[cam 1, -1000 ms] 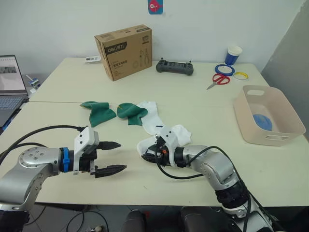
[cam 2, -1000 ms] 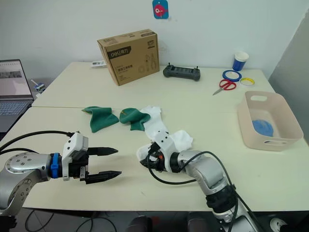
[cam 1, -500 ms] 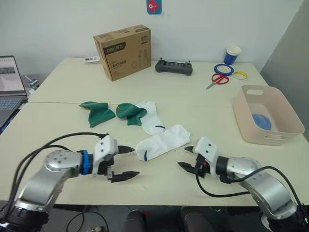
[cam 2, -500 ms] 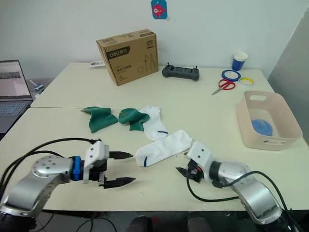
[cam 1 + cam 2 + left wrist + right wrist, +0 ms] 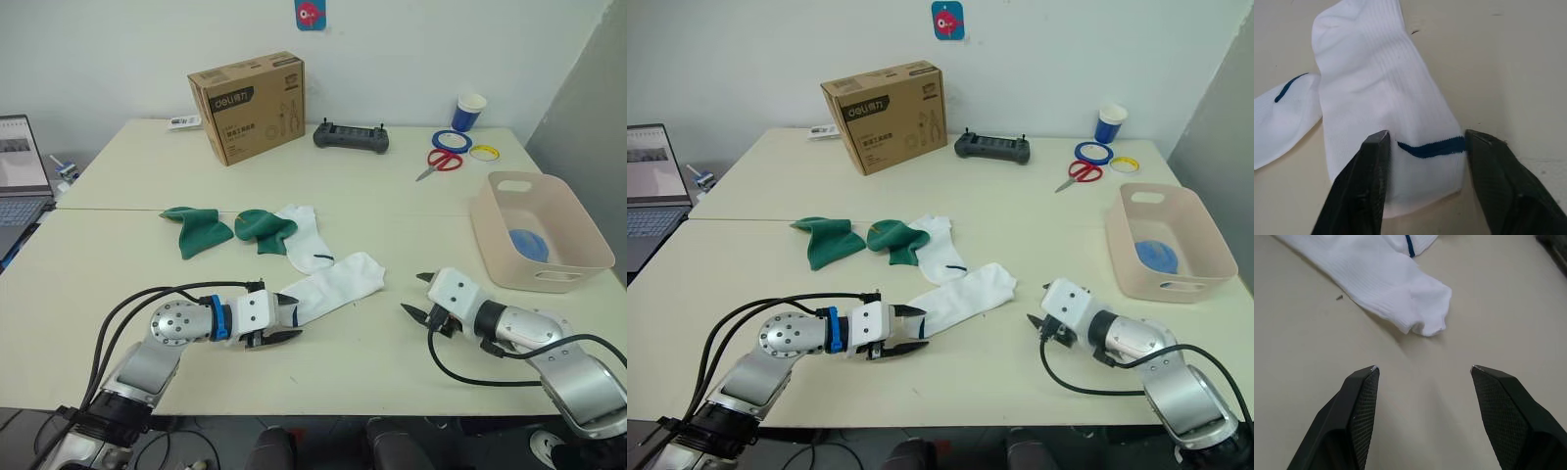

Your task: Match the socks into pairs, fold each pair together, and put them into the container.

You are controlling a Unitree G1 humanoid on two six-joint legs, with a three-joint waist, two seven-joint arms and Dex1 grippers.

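The left gripper [image 5: 1422, 142] straddles the white sock's [image 5: 333, 285] striped toe near the table's [image 5: 392, 211] front edge, jaws apart, gripping nothing. The right gripper [image 5: 1422, 369] gapes empty. The sock looks limp and light; pinch the toe.

The white sock [image 5: 1386, 98] is ribbed knit cloth, the table [image 5: 392, 215] smooth and matt, the container [image 5: 542, 235] smooth plastic.

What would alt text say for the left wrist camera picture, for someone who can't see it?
Two black fingers of the left end effector sit open either side of the toe end of a white sock with a blue stripe, lying flat on a beige table. A second white sock lies beside it.
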